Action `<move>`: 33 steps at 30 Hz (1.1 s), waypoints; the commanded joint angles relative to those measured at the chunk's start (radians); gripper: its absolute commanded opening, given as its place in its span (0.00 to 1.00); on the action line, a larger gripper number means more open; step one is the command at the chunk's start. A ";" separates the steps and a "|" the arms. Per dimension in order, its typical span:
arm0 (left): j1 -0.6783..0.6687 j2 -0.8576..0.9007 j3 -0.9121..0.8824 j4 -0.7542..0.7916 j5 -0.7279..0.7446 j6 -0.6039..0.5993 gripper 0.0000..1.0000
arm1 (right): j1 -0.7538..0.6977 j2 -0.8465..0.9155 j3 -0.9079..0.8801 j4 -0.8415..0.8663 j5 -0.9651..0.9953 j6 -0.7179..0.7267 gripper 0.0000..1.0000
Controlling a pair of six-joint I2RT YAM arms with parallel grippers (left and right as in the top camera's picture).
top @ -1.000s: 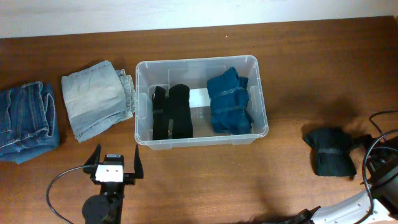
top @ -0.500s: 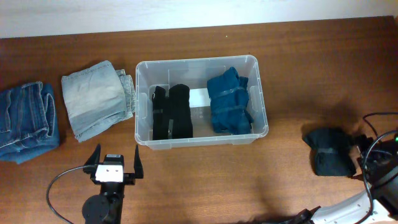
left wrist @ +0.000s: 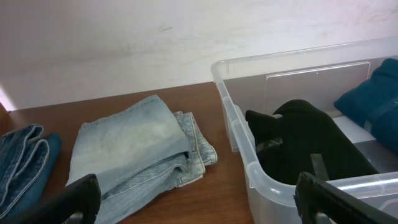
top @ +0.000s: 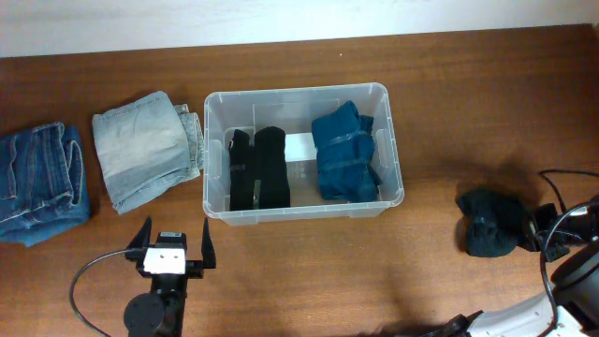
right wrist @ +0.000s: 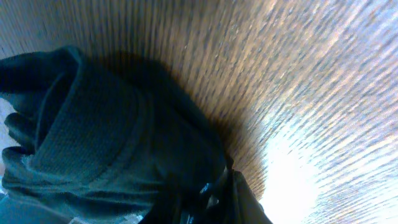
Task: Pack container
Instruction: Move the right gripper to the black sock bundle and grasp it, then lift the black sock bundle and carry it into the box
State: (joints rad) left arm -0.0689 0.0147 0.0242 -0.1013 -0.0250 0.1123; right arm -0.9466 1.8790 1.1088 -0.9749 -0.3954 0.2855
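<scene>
**Location.** The container (top: 295, 92) stands at the middle of the worktop (top: 449, 112), towards its far edge, open side up. It holds a black roll (top: 258, 167) in its left half and a blue roll (top: 344, 154) in its right half. A white label (top: 300, 147) shows on the base between them.

**Surroundings.** Pale folded jeans (top: 145, 148) lie just beside the container's left wall. Darker denim (top: 39, 183) lies at the worktop's left edge. A dark bundle (top: 489, 225) lies near the right edge, well apart from the container.

**Grippers.** The left gripper (top: 174, 234) hangs by the near edge with its fingers spread wide, holding nothing. The right gripper (top: 541, 236) is at the bundle's right side. In the wrist view its fingers appear clenched on the fabric's edge (right wrist: 106, 143).

**Handling assessment.**
- The container is judged stiff, light and smooth-walled, so it is likely to slide on the worktop if nudged.
- The thick rim is its soundest hold, taken at a long side clear of the contents.
- The free space is the central strip over the label, which is narrow.
- The bundle is soft and compressible. An edge pinch may let it sag or unroll, so a grip across its banded middle would be the more secure.
</scene>
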 commanded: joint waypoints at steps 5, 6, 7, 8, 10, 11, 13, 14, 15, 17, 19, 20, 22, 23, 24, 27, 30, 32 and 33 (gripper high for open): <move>0.006 -0.009 -0.007 0.003 0.011 0.010 1.00 | 0.022 -0.011 0.115 -0.076 -0.103 -0.097 0.12; 0.006 -0.009 -0.007 0.003 0.011 0.010 1.00 | 0.034 -0.027 0.140 -0.090 -0.122 -0.099 0.12; 0.006 -0.009 -0.006 0.003 0.011 0.010 1.00 | 0.049 -0.047 0.172 -0.106 -0.143 -0.099 0.11; 0.006 -0.009 -0.006 0.003 0.011 0.010 1.00 | 0.064 -0.064 0.201 -0.119 -0.169 -0.107 0.12; 0.006 -0.009 -0.006 0.003 0.011 0.010 1.00 | 0.099 -0.102 0.267 -0.146 -0.219 -0.117 0.12; 0.006 -0.009 -0.007 0.003 0.011 0.010 1.00 | 0.123 -0.125 0.307 -0.161 -0.249 -0.117 0.11; 0.006 -0.009 -0.007 0.003 0.011 0.010 1.00 | 0.170 -0.163 0.380 -0.188 -0.291 -0.117 0.11; 0.006 -0.009 -0.006 0.003 0.011 0.010 1.00 | 0.207 -0.187 0.430 -0.202 -0.311 -0.112 0.12; 0.006 -0.009 -0.007 0.003 0.011 0.010 1.00 | 0.227 -0.199 0.453 -0.206 -0.319 -0.104 0.11; 0.006 -0.009 -0.007 0.003 0.011 0.010 1.00 | 0.301 -0.235 0.524 -0.212 -0.333 -0.080 0.12; 0.006 -0.008 -0.007 0.003 0.011 0.010 1.00 | 0.378 -0.261 0.580 -0.205 -0.334 -0.048 0.12; 0.006 -0.009 -0.007 0.003 0.011 0.010 1.00 | 0.418 -0.272 0.603 -0.195 -0.334 -0.031 0.12; 0.006 -0.009 -0.007 0.003 0.011 0.010 1.00 | 0.511 -0.286 0.641 -0.164 -0.333 0.003 0.12; 0.006 -0.009 -0.007 0.003 0.011 0.010 1.00 | 0.554 -0.291 0.649 -0.143 -0.331 0.023 0.12; 0.006 -0.009 -0.007 0.003 0.011 0.010 1.00 | 0.618 -0.293 0.649 -0.108 -0.326 0.060 0.12; 0.006 -0.009 -0.007 0.003 0.011 0.010 1.00 | 0.731 -0.280 0.649 -0.063 -0.283 0.124 0.12; 0.006 -0.009 -0.007 0.003 0.011 0.010 1.00 | 0.859 -0.254 0.648 -0.024 -0.196 0.183 0.12; 0.006 -0.009 -0.006 0.003 0.011 0.010 1.00 | 0.950 -0.237 0.648 0.010 -0.120 0.233 0.11; 0.006 -0.009 -0.006 0.003 0.011 0.010 1.00 | 0.994 -0.229 0.648 0.024 -0.075 0.275 0.11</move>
State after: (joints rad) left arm -0.0685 0.0147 0.0242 -0.1013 -0.0250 0.1123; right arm -0.0406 1.6283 1.7489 -0.9707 -0.5911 0.4465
